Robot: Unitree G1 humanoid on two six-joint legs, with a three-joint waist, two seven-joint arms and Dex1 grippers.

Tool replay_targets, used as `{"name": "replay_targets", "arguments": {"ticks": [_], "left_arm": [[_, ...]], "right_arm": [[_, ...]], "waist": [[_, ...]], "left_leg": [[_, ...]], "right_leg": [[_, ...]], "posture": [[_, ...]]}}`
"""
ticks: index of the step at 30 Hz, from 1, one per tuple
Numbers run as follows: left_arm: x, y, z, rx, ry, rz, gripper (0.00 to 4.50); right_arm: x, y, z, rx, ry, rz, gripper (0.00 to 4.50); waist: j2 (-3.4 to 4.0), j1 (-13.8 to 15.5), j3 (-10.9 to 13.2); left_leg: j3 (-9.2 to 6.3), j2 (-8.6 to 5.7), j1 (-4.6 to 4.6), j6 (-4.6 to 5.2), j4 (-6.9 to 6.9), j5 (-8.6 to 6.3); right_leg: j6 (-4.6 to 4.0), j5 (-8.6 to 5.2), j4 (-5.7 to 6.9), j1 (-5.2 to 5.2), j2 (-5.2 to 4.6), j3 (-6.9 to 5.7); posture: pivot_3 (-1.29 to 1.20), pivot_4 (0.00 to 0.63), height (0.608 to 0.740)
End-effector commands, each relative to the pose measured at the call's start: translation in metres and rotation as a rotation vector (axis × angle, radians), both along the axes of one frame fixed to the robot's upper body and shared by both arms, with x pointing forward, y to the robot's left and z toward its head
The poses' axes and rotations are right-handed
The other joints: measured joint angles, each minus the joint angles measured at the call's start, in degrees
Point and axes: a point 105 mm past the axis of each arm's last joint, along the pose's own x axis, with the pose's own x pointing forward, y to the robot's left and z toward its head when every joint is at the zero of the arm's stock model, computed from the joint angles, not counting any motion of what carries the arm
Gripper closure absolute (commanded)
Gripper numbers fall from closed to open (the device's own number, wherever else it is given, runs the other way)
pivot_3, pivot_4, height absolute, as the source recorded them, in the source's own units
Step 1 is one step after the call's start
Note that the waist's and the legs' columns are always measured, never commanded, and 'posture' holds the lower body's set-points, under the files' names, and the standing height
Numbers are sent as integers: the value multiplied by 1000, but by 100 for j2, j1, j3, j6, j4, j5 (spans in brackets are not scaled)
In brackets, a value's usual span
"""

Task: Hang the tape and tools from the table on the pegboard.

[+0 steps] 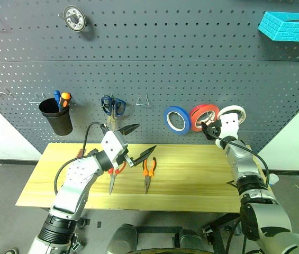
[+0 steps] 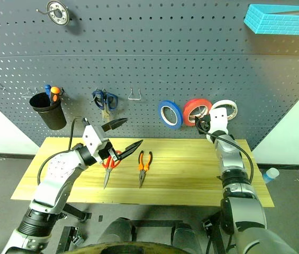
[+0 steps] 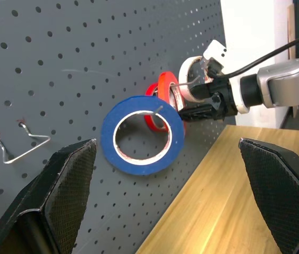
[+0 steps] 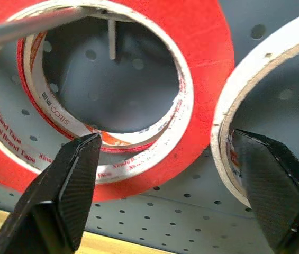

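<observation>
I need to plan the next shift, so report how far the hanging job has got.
Done: the whitish-cream tape roll hangs on the dark grey pegboard, with the right hand open at it. In hand: nothing; the left hand is open. Left: orange-handled pliers and red-handled scissors on the wooden table.

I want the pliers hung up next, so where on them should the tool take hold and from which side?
Grip the pliers across their orange handles, coming down from above. They lie flat on the table with the handles toward the pegboard and the pointed jaws toward the robot, so the handles probably offer the thickest hold.
</observation>
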Motion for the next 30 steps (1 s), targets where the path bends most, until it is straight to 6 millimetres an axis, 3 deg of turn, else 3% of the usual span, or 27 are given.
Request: {"name": "replay_targets", "arguments": {"ticks": [1,17,30], "left_arm": [[1,-2,7,-11,-37,-4,0],[3,-9,4,-17,-32,-30,0],[3,-12,4,-21,-30,-47,0]], "right_arm": [[0,4,6,-11,-16,32,645],[-39,2,-5,-1,19,77,645],[-49,5,-10,4,39,75,645]], "waist": [[0,14,0],[-1,49,0],[-2,41,0]], "left_leg": [[0,0,0,0,0,0],[0,1,-12,2,-4,-2],[0,1,-21,4,-5,-3]], "right_leg": [[0,0,0,0,0,0],[1,-1,-23,-3,0,-1],[2,-2,-33,-7,0,-2]], "posture": [[504,0,740],[460,0,740],[444,0,740]]}}
